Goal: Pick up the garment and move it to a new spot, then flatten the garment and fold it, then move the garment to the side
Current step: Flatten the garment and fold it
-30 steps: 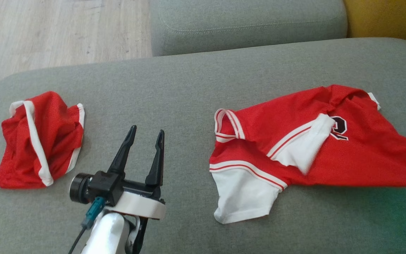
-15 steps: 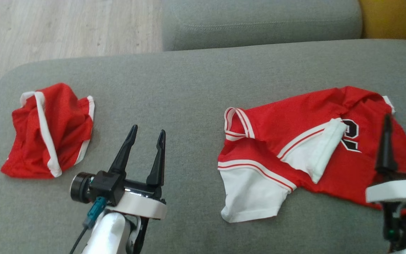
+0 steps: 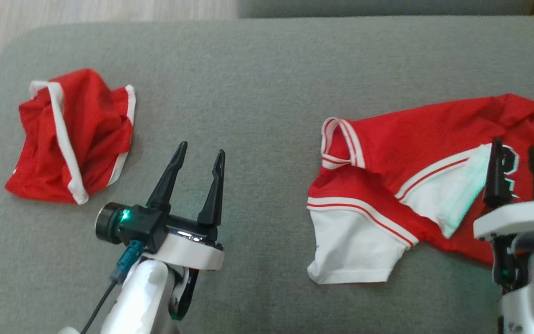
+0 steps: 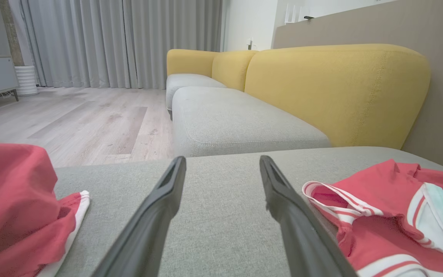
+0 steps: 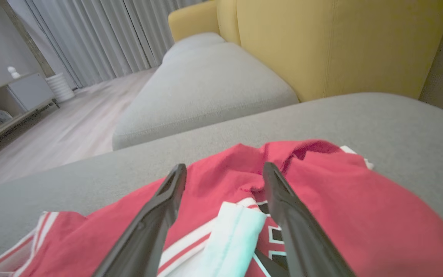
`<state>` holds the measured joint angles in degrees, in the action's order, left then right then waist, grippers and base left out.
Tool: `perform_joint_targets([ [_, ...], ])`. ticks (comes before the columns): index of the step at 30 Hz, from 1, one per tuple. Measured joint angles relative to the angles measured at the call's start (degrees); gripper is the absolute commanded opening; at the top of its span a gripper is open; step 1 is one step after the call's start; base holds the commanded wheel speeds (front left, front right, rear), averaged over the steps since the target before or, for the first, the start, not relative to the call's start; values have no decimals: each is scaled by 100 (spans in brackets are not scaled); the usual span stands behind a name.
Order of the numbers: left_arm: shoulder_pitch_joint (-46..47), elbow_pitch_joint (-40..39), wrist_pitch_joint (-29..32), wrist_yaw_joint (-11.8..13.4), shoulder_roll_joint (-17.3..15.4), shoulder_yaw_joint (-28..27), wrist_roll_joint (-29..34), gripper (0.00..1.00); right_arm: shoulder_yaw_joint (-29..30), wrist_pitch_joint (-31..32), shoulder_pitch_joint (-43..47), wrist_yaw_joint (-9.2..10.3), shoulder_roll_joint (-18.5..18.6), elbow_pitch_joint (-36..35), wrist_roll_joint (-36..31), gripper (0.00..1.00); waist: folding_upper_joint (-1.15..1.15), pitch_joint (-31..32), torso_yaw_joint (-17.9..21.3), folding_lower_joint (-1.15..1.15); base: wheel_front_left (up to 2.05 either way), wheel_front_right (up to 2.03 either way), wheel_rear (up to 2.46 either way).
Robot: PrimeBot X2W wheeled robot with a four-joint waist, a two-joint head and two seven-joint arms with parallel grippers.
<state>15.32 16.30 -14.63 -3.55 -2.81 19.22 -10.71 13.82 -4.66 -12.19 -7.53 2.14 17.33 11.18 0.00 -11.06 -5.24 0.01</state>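
Here the red jersey [image 3: 387,153], white-sleeved with striped trim and a black number, lies rumpled on the right of the grey sofa seat [image 3: 257,83]. The right gripper [image 3: 514,146] hovers over it, jaws spread and empty; the left gripper [image 3: 202,149], jaws also spread, sits between it and the red shorts [image 3: 91,120].

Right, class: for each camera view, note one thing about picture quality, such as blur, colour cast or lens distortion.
Head view: a green cast tints the white sleeve of the red jersey beside the right gripper. Left wrist view: sharp, but the wide lens makes the left gripper loom large. Right wrist view: soft and smeared, the jersey's edges blurred, its sleeve also tinted green.
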Motion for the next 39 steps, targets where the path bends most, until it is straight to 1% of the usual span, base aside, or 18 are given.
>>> perform_joint_targets([
  [2,3,2,0,0,2,35,0,100,156,112,-208,0,7,332,-64,100,0,-77,-70,0,0,0,0],
  [8,18,24,0,0,3,79,0,100,581,196,-610,0,14,1252,-348,100,0,-173,-236,-1,0,0,0],
  [10,26,32,0,0,3,83,0,100,657,214,-697,0,16,1526,-370,100,0,-175,-264,-1,0,0,0],
  [14,55,54,0,0,3,89,0,100,601,129,-797,0,20,1965,-325,100,0,-170,-297,-1,0,0,0],
  [15,65,58,0,0,3,89,0,100,557,75,-819,0,23,2043,-274,76,0,-165,-302,-1,0,0,0],
  [16,70,58,0,0,4,91,0,100,490,18,-843,0,24,2090,-234,14,0,-160,-304,-1,0,0,0],
  [17,71,62,0,0,4,91,0,100,398,-55,-859,0,26,2113,-189,0,0,-152,-306,-1,0,0,0],
  [23,70,129,0,1,5,90,0,100,12,-287,-948,0,27,2003,62,0,0,-36,-309,-1,0,0,0],
  [28,60,187,0,2,7,91,0,100,-511,-285,-939,0,40,1450,532,0,0,165,-325,-2,0,0,0],
  [31,47,183,0,3,7,98,-1,100,-761,-65,-940,0,42,1067,1089,0,0,250,-379,-3,0,0,0],
  [35,38,157,0,4,7,135,-46,100,-789,282,-1009,0,43,734,1302,0,0,211,-539,-2,0,0,0],
  [39,51,111,0,9,9,215,-115,100,-485,595,-1562,0,45,743,1209,0,0,61,-780,-2,0,0,0],
])
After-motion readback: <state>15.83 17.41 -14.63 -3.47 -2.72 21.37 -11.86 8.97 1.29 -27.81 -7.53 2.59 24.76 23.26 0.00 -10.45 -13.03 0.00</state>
